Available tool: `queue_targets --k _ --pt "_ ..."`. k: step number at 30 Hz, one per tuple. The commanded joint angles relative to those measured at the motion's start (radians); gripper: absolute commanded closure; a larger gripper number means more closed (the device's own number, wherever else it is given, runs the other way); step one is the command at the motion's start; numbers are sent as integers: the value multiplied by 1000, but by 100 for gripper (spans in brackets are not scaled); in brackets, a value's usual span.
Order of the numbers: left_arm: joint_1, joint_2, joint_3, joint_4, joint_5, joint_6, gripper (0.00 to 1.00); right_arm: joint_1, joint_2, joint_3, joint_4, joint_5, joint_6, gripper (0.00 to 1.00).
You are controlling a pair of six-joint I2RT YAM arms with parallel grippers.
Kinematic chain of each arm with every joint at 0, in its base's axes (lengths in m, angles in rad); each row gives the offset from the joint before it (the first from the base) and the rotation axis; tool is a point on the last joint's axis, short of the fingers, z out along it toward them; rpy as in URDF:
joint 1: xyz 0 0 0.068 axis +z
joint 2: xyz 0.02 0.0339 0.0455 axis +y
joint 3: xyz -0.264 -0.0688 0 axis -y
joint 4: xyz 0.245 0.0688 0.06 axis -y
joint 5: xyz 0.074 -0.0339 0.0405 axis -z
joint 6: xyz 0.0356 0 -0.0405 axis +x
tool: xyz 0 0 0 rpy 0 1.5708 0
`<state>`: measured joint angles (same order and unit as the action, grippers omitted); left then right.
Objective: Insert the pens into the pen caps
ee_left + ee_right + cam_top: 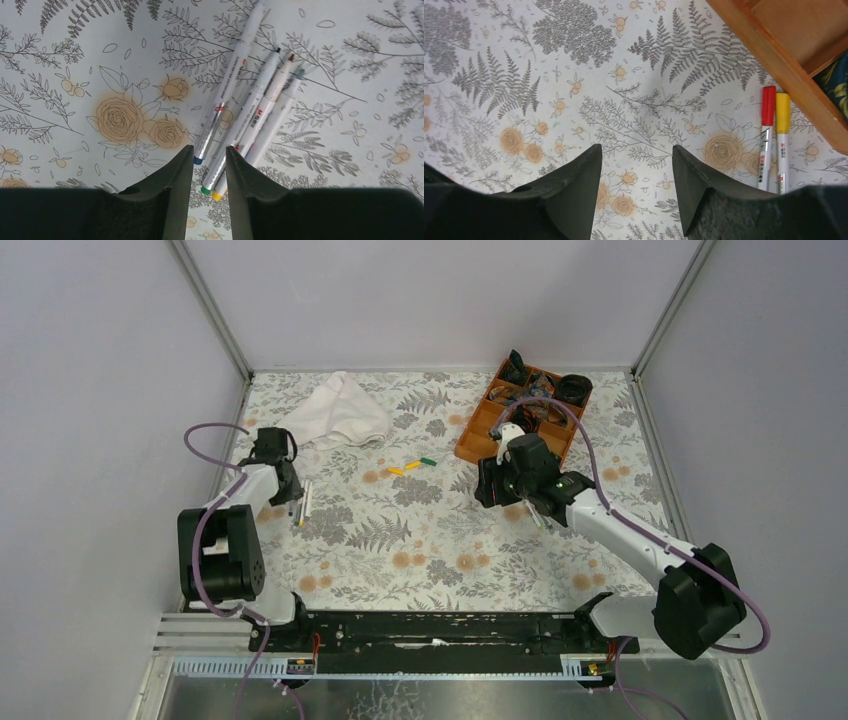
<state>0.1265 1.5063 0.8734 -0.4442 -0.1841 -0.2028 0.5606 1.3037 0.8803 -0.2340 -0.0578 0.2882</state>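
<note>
So, from the top, the left gripper (291, 498) sits right over the loose pens (307, 496), with spare pen caps (413, 466) well apart mid-table. Left wrist: fingers (170, 185) narrow, straddling the green-ended pen (244, 116), can't tell if it's pinched; I'd isolate one barrel first. Right wrist: right gripper (636, 170) wide and empty, two capped pens (782, 115) beside the tray (774, 55)

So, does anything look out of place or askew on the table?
Nothing spilled or damaged. Only the white cloth lies crumpled at the far left, and the four pens by the left end effector lie nearly parallel, the blue-ended one a little apart.
</note>
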Motion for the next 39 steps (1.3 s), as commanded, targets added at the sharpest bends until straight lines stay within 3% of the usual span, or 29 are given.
queue_targets --k 1,18,28,35,39 --pt "44 58 54 -22 30 8 72 -3 -77 -24 33 -71 25 41" --pt "77 158 106 -41 70 15 73 -2 -94 -46 71 -131 53 44" --pt "76 219 127 -59 -25 27 74 -3 -95 -64 81 -135 60 45" --pt "76 246 132 -76 -81 37 98 -3 -112 -72 80 -140 67 45" --pt "75 193 117 -63 -114 30 100 -2 -124 -73 70 -141 70 45"
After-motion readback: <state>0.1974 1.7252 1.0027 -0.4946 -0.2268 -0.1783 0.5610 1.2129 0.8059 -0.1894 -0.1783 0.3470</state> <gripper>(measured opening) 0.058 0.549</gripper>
